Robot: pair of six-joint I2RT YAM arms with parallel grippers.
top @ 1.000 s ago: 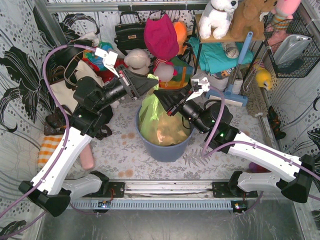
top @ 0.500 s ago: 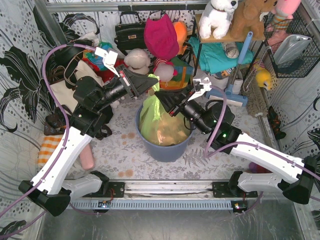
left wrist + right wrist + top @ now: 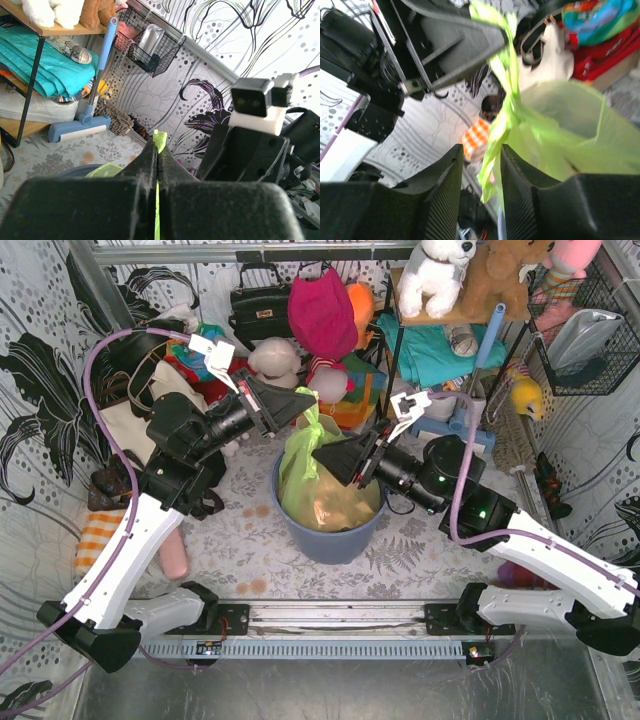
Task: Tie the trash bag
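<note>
Trash bag (image 3: pixel 300 468) neck: hold taut in shut left end effector (image 3: pixel 157 144), close part-open right end effector (image 3: pixel 481 150) squarely around it.

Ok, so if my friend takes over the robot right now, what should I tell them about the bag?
Left gripper: shut on a strip of the bag, held up above the bin.
Right gripper: open, with a bag strip hanging loose between its jaws.
The bag sits in the blue bin, with its neck pulled upward.
Done: top gathered.
Left: a knot shows; grip the loose strip and tie.
</note>
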